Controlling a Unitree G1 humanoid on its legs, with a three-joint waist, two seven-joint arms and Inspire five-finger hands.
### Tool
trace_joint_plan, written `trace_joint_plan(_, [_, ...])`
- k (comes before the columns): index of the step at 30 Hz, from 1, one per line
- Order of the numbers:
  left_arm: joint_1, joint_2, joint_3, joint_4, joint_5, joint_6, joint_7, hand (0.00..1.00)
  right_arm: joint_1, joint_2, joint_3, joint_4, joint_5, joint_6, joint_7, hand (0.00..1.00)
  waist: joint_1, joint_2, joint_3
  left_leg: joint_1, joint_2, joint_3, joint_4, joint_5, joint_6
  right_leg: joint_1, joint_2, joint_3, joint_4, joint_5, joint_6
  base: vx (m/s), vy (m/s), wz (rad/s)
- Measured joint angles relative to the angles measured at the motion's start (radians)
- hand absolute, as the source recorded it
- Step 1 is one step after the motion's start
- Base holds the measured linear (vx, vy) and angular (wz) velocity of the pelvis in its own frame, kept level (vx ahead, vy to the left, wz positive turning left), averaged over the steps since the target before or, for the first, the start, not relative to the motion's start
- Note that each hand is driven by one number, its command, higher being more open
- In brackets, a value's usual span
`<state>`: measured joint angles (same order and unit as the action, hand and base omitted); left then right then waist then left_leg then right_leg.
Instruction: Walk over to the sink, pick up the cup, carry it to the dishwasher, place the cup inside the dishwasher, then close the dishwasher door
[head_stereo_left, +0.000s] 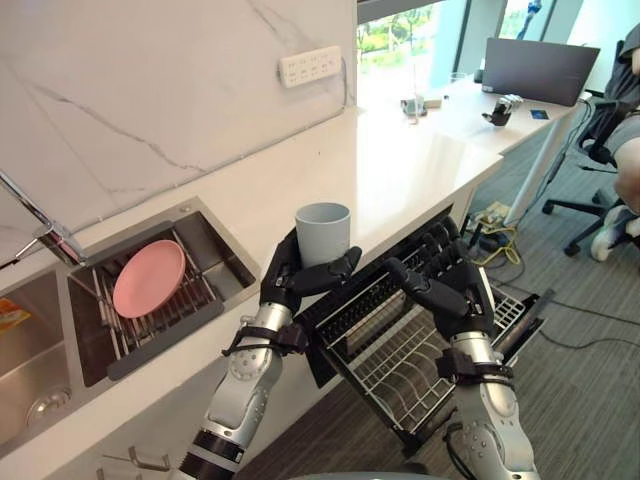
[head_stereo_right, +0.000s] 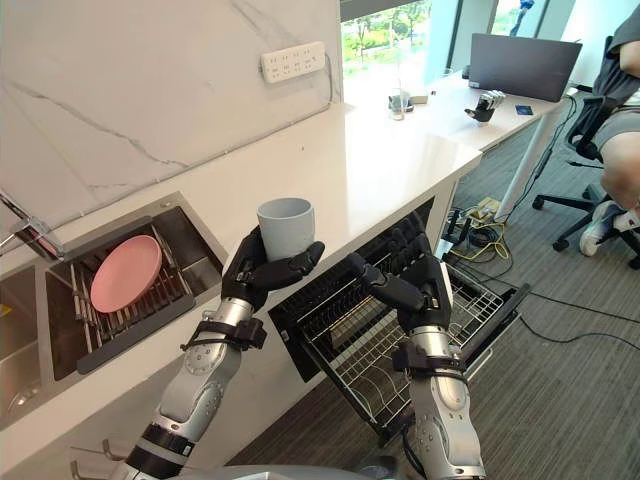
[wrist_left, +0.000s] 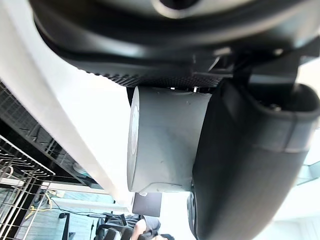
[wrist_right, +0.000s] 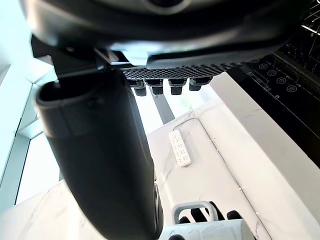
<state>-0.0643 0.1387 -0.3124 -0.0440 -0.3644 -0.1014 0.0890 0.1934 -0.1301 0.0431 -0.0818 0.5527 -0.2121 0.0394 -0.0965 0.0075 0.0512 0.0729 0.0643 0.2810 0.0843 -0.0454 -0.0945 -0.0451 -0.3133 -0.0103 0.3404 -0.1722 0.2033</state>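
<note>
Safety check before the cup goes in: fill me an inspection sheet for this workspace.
Surface: white counter, marble wall behind.
Job's things: grey cup upright, held above the counter edge; dishwasher open, rack pulled out, no dishes seen in it.
Clutter: pink plate on the drainer in the sink.
Hands: left hand curled round the cup; right hand open, empty, by the rack.
Cables: tangle of cables on the floor under the desk; power strip on the wall.
Surroundings: laptop on the desk; seated person, chair at right.
</note>
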Motion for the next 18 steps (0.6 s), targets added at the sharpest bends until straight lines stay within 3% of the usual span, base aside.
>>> trace_joint_plan(1, [0.0, -0.001, -0.002, -0.006, 0.0, 0.005, 0.0, 0.0, 0.0, 0.011, 0.002, 0.005, 0.001, 0.011, 0.0, 1.0, 0.012, 0.004, -0.003, 0.007, -0.002, 0.005, 0.01, -0.027, 0.014, -0.035, 0.0, -0.05, 0.03, 0.022, -0.022, -0.05, 0.16, -1.76])
trace_joint_plan(2, [0.0, 0.0, -0.003, -0.022, 0.002, 0.029, 0.008, 0.0, 0.0, 0.032, 0.006, 0.006, -0.002, 0.018, 0.004, 1.0, 0.025, 0.002, -0.001, 0.023, 0.004, 0.035, 0.006, -0.052, 0.028, -0.071, 0.0, -0.166, 0.022, 0.072, -0.064, -0.03, 0.114, -1.55])
trace_joint_plan(3, [0.0, 0.0, -0.004, -0.028, 0.002, 0.034, 0.012, 0.0, 0.0, 0.037, 0.006, 0.006, -0.003, 0.019, 0.005, 1.0, 0.026, 0.005, -0.002, 0.025, 0.007, 0.045, 0.005, -0.055, 0.029, -0.073, 0.001, -0.191, 0.012, 0.082, -0.068, -0.06, 0.131, -1.81])
trace_joint_plan(5, [-0.002, 0.0, -0.001, -0.042, 0.008, 0.051, 0.039, 0.0, -0.01, 0.054, 0.012, 0.004, -0.003, 0.02, 0.009, 1.0, 0.021, 0.007, -0.003, 0.044, 0.038, 0.166, 0.0, -0.057, 0.037, -0.068, -0.017, -0.377, -0.017, 0.089, -0.146, -0.05, 0.098, -1.5])
trace_joint_plan(6, [-0.002, 0.001, 0.0, -0.042, 0.012, 0.054, 0.042, 0.0, -0.01, 0.054, 0.012, 0.004, -0.003, 0.02, 0.013, 1.0, 0.021, 0.003, -0.003, 0.049, 0.039, 0.19, 0.004, -0.058, 0.032, -0.061, -0.019, -0.393, -0.038, 0.113, -0.13, -0.01, 0.11, -1.15])
trace_joint_plan(7, [-0.004, -0.003, -0.001, -0.041, 0.012, 0.059, 0.045, 0.0, -0.01, 0.053, 0.012, 0.002, -0.005, 0.02, 0.022, 1.0, 0.012, 0.005, -0.001, 0.043, 0.046, 0.192, 0.027, -0.055, 0.022, -0.05, -0.001, -0.383, -0.094, 0.168, -0.082, 0.04, 0.045, -0.73])
trace_joint_plan(12, [-0.016, -0.044, -0.012, -0.041, 0.013, 0.058, 0.055, 0.0, -0.007, 0.009, 0.008, -0.013, 0.001, 0.02, 0.047, 1.0, 0.005, 0.006, 0.004, 0.046, 0.077, 0.184, 0.024, -0.057, 0.005, 0.005, 0.074, -0.381, -0.254, 0.252, -0.093, 0.02, -0.018, -0.23])
trace_joint_plan(18, [-0.017, -0.042, -0.001, -0.041, 0.034, 0.048, 0.088, 0.0, -0.008, -0.029, 0.006, -0.085, 0.089, 0.06, 0.19, 1.0, 0.013, 0.005, 0.005, 0.062, 0.094, 0.216, 0.025, -0.06, -0.009, 0.052, 0.118, -0.362, -0.376, 0.316, -0.103, -0.02, -0.032, -0.16])
